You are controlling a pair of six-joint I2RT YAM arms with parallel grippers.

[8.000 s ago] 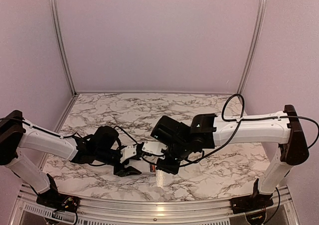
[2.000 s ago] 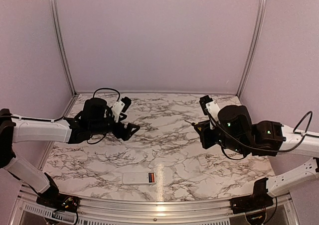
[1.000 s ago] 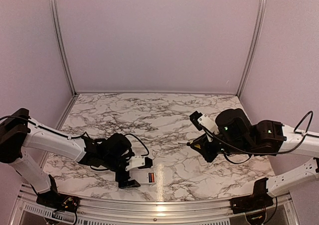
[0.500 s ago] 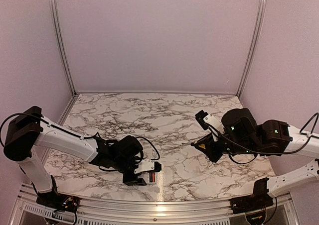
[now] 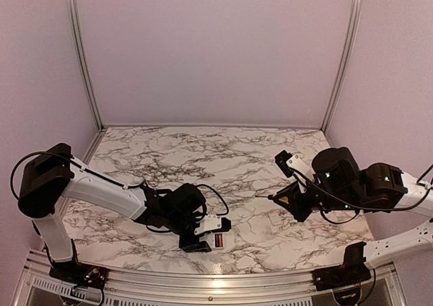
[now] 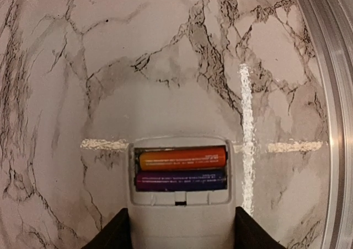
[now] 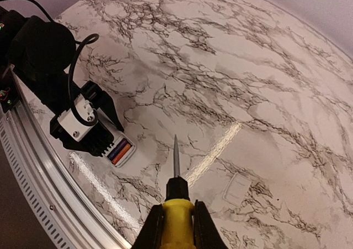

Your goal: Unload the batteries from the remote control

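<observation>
Beneath both hands, the marbled surface (image 5: 223, 150) is carrying the remote control and the cover plate. Between the fingers of the left hand (image 5: 211, 235), the remote control (image 6: 182, 216) is lying flat, its compartment end projecting ahead of the fingertips. Within the right hand (image 7: 175, 232), whose jaws are standing narrow, the yellow-handled screwdriver (image 7: 176, 189) is being gripped, its tip pointing forward and well apart from the remote control. Near that hand, off to one side of the tip, the small white cover plate (image 7: 238, 189) is lying loose, so the opening step is being judged done. Just ahead of the left fingertips, the batteries (image 6: 182, 169) are sitting side by side in the open compartment, one orange, one dark. Both are waiting to be levered out.
</observation>
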